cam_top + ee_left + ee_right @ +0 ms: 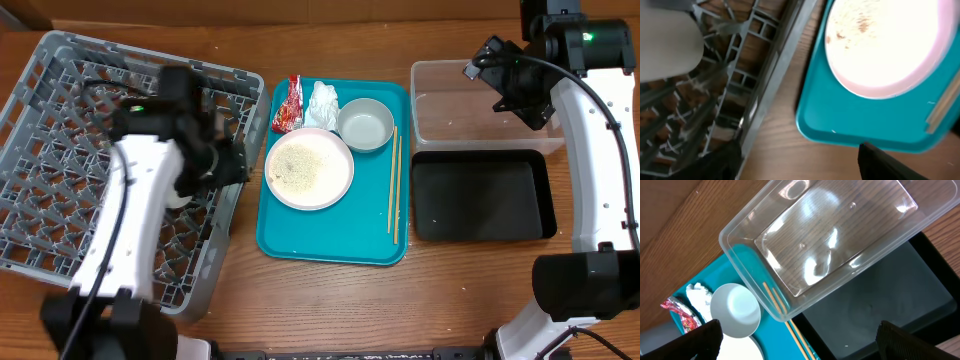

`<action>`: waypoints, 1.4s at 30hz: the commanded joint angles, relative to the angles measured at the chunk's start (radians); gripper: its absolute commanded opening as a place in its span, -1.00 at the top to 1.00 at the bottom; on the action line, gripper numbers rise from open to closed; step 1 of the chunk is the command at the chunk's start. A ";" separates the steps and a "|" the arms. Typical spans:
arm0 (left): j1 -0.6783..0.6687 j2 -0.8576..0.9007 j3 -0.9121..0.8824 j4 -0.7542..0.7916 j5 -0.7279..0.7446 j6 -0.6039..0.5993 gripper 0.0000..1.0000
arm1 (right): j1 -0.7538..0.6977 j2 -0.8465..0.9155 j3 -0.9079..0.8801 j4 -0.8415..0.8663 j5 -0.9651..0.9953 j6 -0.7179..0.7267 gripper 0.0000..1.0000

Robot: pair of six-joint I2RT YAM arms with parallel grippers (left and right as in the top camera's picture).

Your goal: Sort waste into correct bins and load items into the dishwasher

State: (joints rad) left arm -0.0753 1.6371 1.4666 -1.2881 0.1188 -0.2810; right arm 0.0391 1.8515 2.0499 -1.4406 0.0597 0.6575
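- A grey dish rack point(55, 130) is set at 9 o'clock on the wooden tabletop point(330, 310).
- The left arm point(130, 220) is held over the rack's 3 o'clock side. The left jaws are seen spread wide, with nothing gripped between the dark fingers point(715, 162).
- A white dish point(665, 45) is seen inside the rack, at 10 o'clock in the left wrist view. It is blurred, so its kind cannot be told.
- A teal tray point(330, 235) is placed at the centre of the tabletop, just beside the rack.
- A pink-rimmed plate point(338, 190) is found at 9 o'clock on the teal tray, and pale rice grains point(300, 165) are scattered over it.
- A red wrapper point(289, 105) is laid at 11 o'clock on the teal tray, with a crumpled white tissue point(322, 105) just beside it at 12 o'clock.
- A white bowl point(365, 125) is set at 1 o'clock on the teal tray, near the tissue.
- Wooden chopsticks point(394, 185) are laid along the teal tray's 3 o'clock edge.
- A clear tub point(450, 115) is placed at 2 o'clock on the tabletop, and a black tray point(480, 195) is set against it at 3 o'clock.
- The right arm point(590, 130) is held above the clear tub. The right jaws are spread wide, and nothing is gripped between the fingers point(700, 340).
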 commanded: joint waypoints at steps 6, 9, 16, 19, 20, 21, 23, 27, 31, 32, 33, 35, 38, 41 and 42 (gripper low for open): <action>-0.010 0.077 -0.010 0.130 -0.172 0.101 -0.69 | -0.002 -0.005 0.018 0.002 0.010 -0.004 -1.00; -0.011 0.119 -0.013 0.155 -0.055 0.204 -0.64 | -0.002 -0.005 0.018 0.002 0.010 -0.004 -1.00; -0.012 0.235 -0.013 0.230 -0.025 0.253 -0.25 | -0.002 -0.005 0.018 0.002 0.010 -0.004 -1.00; -0.012 0.256 -0.013 0.255 -0.024 0.253 -0.23 | -0.002 -0.005 0.018 0.002 0.010 -0.004 -1.00; -0.012 0.258 -0.013 0.263 -0.024 0.253 -0.21 | -0.002 -0.005 0.018 0.002 0.010 -0.004 -1.00; -0.012 0.258 -0.013 0.273 -0.025 0.253 -0.21 | -0.002 -0.005 0.018 0.002 0.010 -0.004 -1.00; -0.012 0.258 -0.013 0.293 -0.024 0.251 -0.08 | -0.002 -0.005 0.018 0.002 0.010 -0.004 -1.00; -0.012 0.258 -0.013 0.338 -0.024 0.209 0.69 | -0.002 -0.005 0.018 0.002 0.010 -0.004 -1.00; -0.010 0.259 -0.013 0.374 -0.024 0.179 0.79 | -0.002 -0.005 0.018 0.002 0.010 -0.004 -1.00; -0.010 0.259 -0.013 0.381 -0.024 0.179 0.78 | -0.002 -0.005 0.018 0.002 0.010 -0.004 -1.00; -0.010 0.259 -0.013 0.391 -0.025 0.179 0.79 | -0.002 -0.005 0.018 0.002 0.010 -0.004 -1.00; -0.009 0.259 -0.013 0.417 -0.027 0.175 0.81 | -0.002 -0.005 0.018 0.002 0.010 -0.004 -1.00; -0.009 0.259 -0.013 0.468 -0.069 0.129 0.78 | -0.002 -0.005 0.018 0.002 0.010 -0.004 -1.00; -0.009 0.259 -0.013 0.513 -0.087 0.116 0.78 | -0.002 -0.005 0.018 0.002 0.010 -0.004 -1.00; -0.009 0.259 -0.013 0.533 -0.098 0.116 0.79 | -0.002 -0.005 0.018 0.002 0.010 -0.004 -1.00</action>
State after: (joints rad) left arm -0.0856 1.9022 1.4574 -0.7914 0.0391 -0.0711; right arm 0.0391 1.8515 2.0499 -1.4406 0.0593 0.6571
